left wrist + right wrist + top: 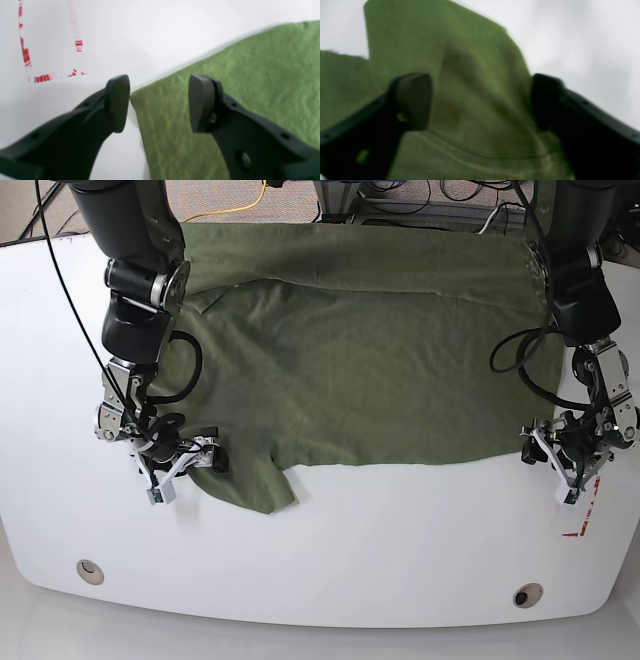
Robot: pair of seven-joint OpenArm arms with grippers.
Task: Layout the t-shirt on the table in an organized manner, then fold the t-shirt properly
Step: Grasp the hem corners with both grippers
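The olive-green t-shirt [350, 360] lies spread over the far half of the white table [400, 530], one sleeve pointing toward the front. In the base view my right gripper [190, 458] is low at that sleeve's left edge. Seen from the right wrist, the right gripper [480, 100] stands open astride a raised fold of the t-shirt [475, 82], blurred. My left gripper [535, 448] is at the shirt's right front corner. From the left wrist, the left gripper [160, 103] is open, with the t-shirt [225, 95] corner lying between its fingers.
Red rectangle marks [50, 75] sit on the table just in front of the left gripper, also visible as red marks [580, 525] in the base view. Two metal grommets [90, 571] [527, 594] lie near the front edge. Cables run behind the table's far edge.
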